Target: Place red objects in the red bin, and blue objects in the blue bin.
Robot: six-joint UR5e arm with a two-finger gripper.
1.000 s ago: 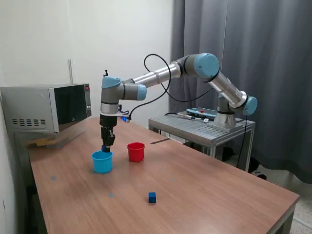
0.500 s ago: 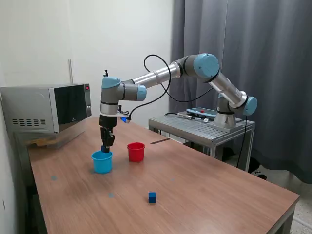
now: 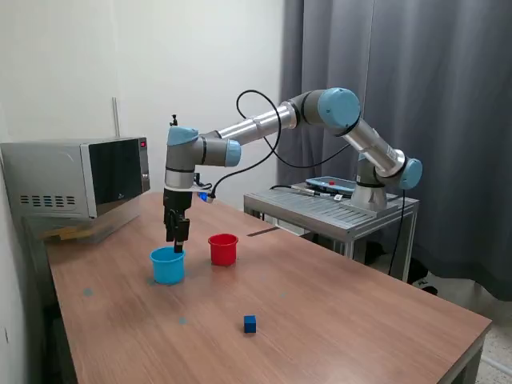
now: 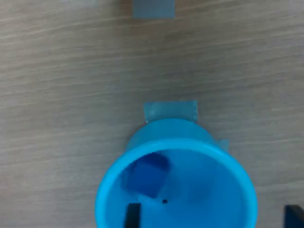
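In the exterior view my gripper hangs just above the light-blue cup, the blue bin. The wrist view looks straight down into the blue bin, where a dark blue cube lies on the bottom. My gripper is open, its dark fingertips wide apart with nothing between them. The red bin stands just to the exterior view's right of the blue bin. A second blue cube sits alone on the table nearer the front. No red objects are in view.
A microwave stands at the exterior view's back left of the wooden table. A metal side stand carries the arm's base at the right. Blue tape patches mark the tabletop beside the blue bin.
The gripper has let go of the blue cube, which now lies in the blue bin, and has risen a little above the rim.
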